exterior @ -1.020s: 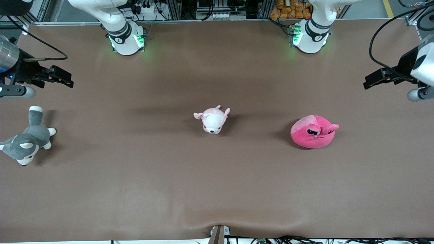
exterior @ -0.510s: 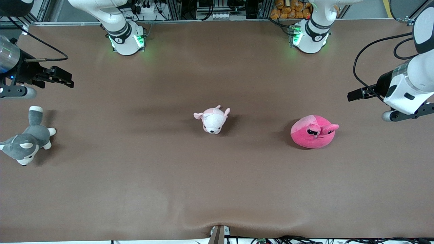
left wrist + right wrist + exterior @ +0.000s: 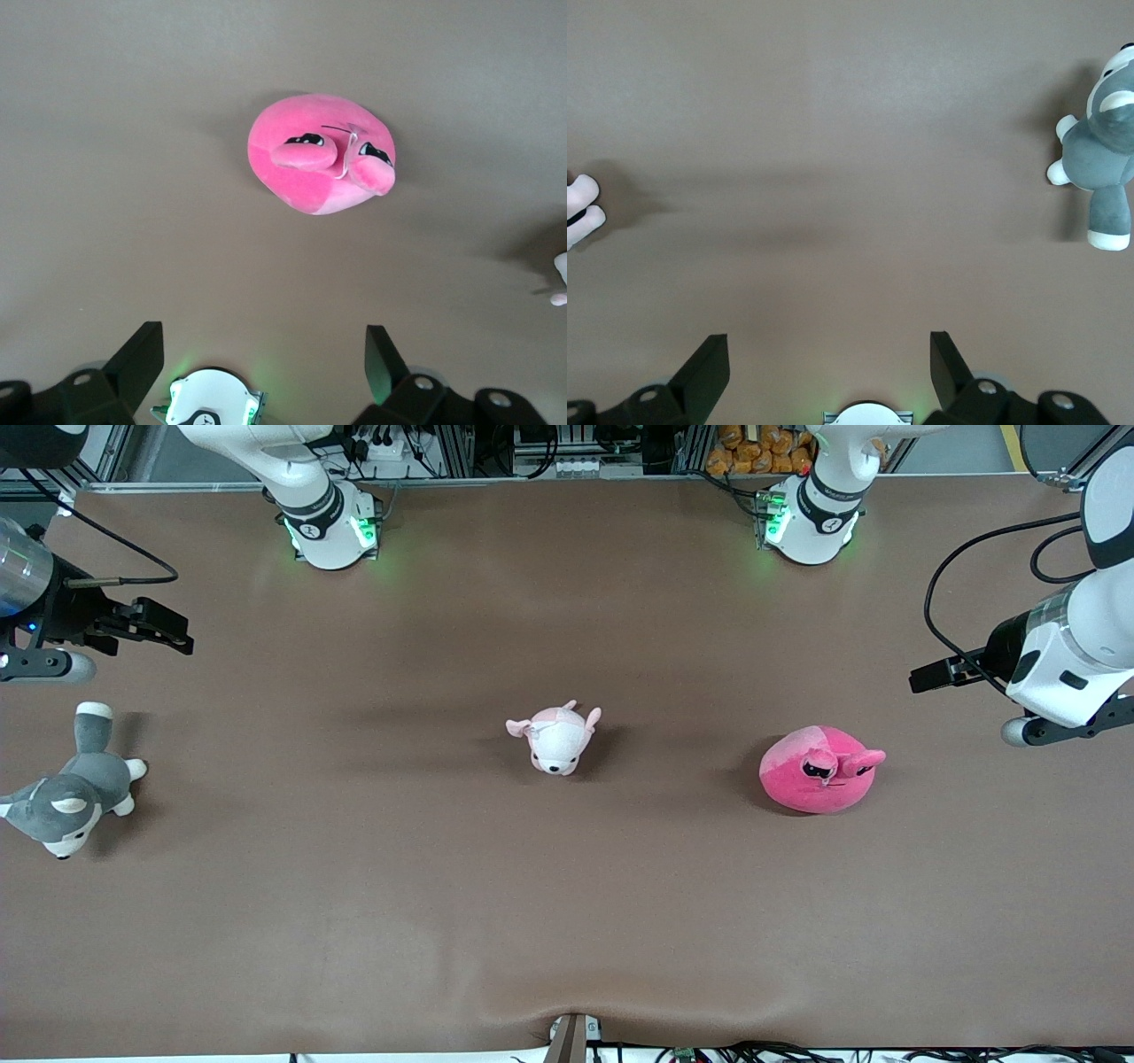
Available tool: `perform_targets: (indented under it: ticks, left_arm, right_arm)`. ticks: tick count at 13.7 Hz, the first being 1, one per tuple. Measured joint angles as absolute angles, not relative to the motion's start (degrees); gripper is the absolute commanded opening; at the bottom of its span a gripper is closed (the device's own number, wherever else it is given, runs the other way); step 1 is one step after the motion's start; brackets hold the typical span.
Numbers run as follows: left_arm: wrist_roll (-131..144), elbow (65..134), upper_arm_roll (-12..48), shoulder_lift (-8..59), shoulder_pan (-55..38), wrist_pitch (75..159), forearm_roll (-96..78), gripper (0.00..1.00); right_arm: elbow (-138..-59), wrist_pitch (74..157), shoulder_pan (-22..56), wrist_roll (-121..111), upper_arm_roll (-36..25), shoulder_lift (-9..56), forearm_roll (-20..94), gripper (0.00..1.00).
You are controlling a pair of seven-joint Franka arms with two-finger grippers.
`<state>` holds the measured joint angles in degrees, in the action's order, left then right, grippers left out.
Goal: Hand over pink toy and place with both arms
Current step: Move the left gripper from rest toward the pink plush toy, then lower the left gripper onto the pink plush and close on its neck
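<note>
Pink toy [image 3: 818, 770]: sits on the bench toward the left arm's end, well apart from both end effectors; free, nothing gripping it.
Bench [image 3: 567, 921]: brown mat, carries three plush toys spread along its length; no containers in view, so nothing to report inside any.
Pink toy vs left end effector [image 3: 930, 677]: key relation. Toy lies nearer the front camera than the spot under the end effector, and more toward the bench centre. In the left wrist view the toy [image 3: 321, 152] is ahead of the open fingers [image 3: 383, 359], roughly centred between them.
Pink toy shape: nearly round blob, no clear long axis; ears and eyes face the front camera. Judgement: approach angle matters little, a wide top grasp should do.
Nearer arm: left, clearly. Judgement: left arm picks first, right arm receives.
Left end effector state: spread wide, holding nothing, up in the air over bare bench near the left arm's end.
Right end effector [image 3: 168, 633]: waiting over the bench at the right arm's end; fingers [image 3: 709, 367] spread wide in the right wrist view, nothing held.
Husky plush [image 3: 71, 793]: grey-and-white, on the bench near the right end effector; not the target.
Puppy plush [image 3: 558, 737]: small, pale pink-and-white, mid-bench between the other two toys; not the target.
</note>
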<state>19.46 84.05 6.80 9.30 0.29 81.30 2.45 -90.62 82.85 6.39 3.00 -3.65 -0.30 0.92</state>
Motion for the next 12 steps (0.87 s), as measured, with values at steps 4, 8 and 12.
perform_targets:
  ticks: [4,8,12]
  left_arm:
    - [19.46,83.66,6.49,9.29,0.88,81.30,5.58,1.00]
    - [21.25,83.29,5.47,9.29,1.83,81.29,5.75,1.00]
    - [23.34,83.32,5.06,9.32,3.30,81.76,5.77,1.00]
  right_arm:
    - [-90.62,82.83,6.40,3.00,-3.65,-0.30,0.92,1.00]
    - [-90.62,82.82,6.40,3.00,-3.65,-0.30,0.92,1.00]
    - [-90.62,82.73,6.41,3.00,-3.65,-0.30,0.92,1.00]
